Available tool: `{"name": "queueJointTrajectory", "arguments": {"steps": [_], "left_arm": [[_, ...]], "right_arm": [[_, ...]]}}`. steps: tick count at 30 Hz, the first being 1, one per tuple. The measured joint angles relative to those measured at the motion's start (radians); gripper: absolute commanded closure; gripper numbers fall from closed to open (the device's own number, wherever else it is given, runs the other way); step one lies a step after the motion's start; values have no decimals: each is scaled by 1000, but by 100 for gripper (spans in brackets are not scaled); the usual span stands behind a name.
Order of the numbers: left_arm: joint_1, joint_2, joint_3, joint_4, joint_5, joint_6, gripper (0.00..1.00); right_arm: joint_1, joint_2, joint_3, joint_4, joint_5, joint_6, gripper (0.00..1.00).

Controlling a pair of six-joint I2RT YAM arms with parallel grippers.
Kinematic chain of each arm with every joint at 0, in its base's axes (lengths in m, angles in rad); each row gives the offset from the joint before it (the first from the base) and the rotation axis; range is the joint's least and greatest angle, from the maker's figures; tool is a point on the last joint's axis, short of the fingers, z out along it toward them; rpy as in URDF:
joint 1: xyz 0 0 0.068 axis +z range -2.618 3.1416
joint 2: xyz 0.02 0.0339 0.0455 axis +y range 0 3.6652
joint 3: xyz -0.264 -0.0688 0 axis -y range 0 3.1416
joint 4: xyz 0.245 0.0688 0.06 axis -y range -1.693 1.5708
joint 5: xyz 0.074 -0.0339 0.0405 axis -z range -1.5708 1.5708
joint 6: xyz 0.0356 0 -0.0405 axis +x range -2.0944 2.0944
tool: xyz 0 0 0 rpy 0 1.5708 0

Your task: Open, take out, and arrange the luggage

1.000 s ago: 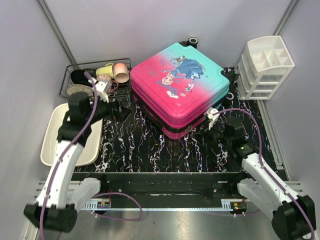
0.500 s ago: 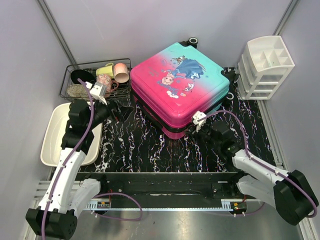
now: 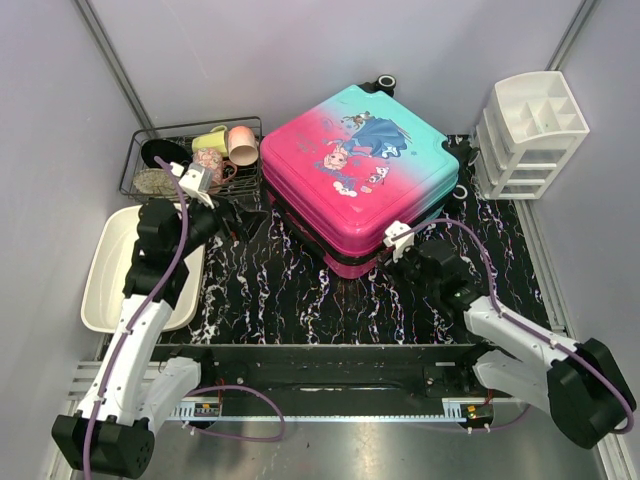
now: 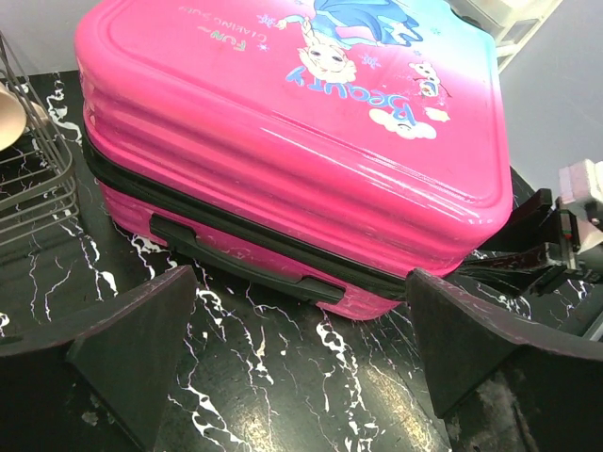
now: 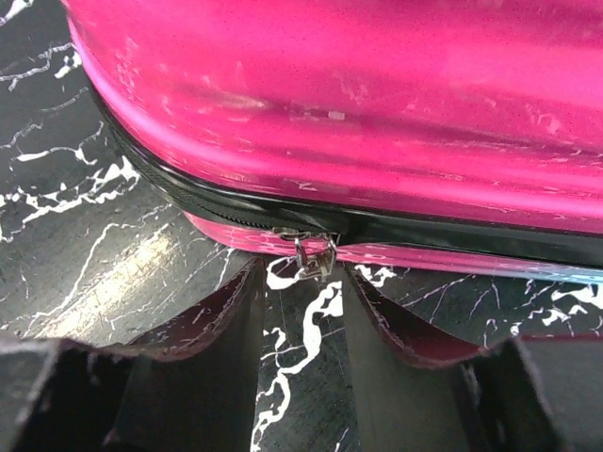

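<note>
At the luggage's (image 3: 360, 180) near corner, your right gripper (image 5: 300, 311) stands half-open and holds nothing. The zipper pulls (image 5: 313, 252) sit just ahead of its gap, so ease in, pinch them, then drag along the seam. Left of the closed, flat-lying luggage, your left gripper (image 4: 301, 348) gapes wide and empty; brace there.

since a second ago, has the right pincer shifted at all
Yes. The right pincer has slid left along the luggage's near edge, farther from the white drawer organizer, and now faces the zipper pulls.
</note>
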State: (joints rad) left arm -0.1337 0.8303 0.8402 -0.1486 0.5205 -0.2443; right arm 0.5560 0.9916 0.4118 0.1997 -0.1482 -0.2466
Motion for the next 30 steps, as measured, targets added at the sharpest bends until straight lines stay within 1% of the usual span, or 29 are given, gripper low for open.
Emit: {"name": "queueJointTrajectory", "arguments": {"steps": [3, 6, 8, 10, 13, 14, 15, 16, 24, 30], "left_arm": [[0, 3, 0, 2, 0, 1, 1], [0, 3, 0, 2, 0, 1, 1], [0, 3, 0, 2, 0, 1, 1], [0, 3, 0, 2, 0, 1, 1], [0, 2, -4, 3, 0, 3, 1], [0, 1, -8, 3, 0, 4, 1], [0, 1, -13, 5, 0, 5, 1], [0, 0, -18, 5, 0, 6, 1], [0, 0, -36, 5, 0, 8, 1], [0, 5, -47, 4, 0, 7, 1]], "right_arm": [[0, 53, 14, 0, 0, -3, 54], [0, 97, 34, 5, 0, -12, 61], [0, 108, 39, 16, -3, -14, 69], [0, 108, 39, 31, -13, -10, 73], [0, 109, 39, 42, -18, 6, 83], [-2, 111, 39, 44, -18, 13, 88], [-5, 114, 39, 48, -17, 20, 97], [-6, 117, 39, 52, -17, 24, 100], [-9, 113, 39, 49, -19, 92, 100], [35, 86, 39, 28, -12, 142, 100]]}}
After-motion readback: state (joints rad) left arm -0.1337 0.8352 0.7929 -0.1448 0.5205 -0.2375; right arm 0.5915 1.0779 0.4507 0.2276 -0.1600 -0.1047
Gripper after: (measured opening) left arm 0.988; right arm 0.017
